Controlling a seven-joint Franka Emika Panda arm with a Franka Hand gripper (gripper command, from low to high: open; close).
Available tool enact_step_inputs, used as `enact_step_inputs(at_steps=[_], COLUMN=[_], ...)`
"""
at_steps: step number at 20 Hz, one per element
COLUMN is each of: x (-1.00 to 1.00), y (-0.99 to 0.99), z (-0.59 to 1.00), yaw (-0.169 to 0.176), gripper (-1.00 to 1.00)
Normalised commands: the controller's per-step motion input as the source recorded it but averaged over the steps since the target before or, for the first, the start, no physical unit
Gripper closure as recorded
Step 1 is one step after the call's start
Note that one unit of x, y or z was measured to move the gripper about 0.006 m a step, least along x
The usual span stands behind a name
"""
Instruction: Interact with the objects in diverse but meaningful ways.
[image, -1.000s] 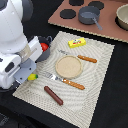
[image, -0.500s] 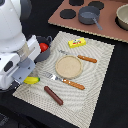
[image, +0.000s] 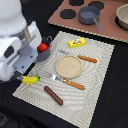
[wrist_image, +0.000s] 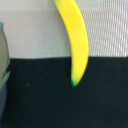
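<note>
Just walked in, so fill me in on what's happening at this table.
A white robot arm hangs over the exterior view's left edge of a striped placemat, above a yellow toy banana. The wrist view shows the banana lying partly off the mat, untouched. The end effector itself is hidden. A brown toy sausage lies nearby.

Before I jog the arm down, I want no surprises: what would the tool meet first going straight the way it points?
Probably the yellow banana, lying half on the placemat and half over its edge; depth is unclear.

Arm (image: 17, 42) hides the gripper.
</note>
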Motion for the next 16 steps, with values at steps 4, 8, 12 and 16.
enact_step_inputs(at_steps=[4,8,12,16], x=[0.83,0.79,0.77,0.71], y=[0.51,0.52,0.52,0.56], z=[0.49,0.39,0.34,0.25], yaw=[0.005,0.001,0.001,0.010], gripper=[-1.00,-1.00,-1.00,-1.00])
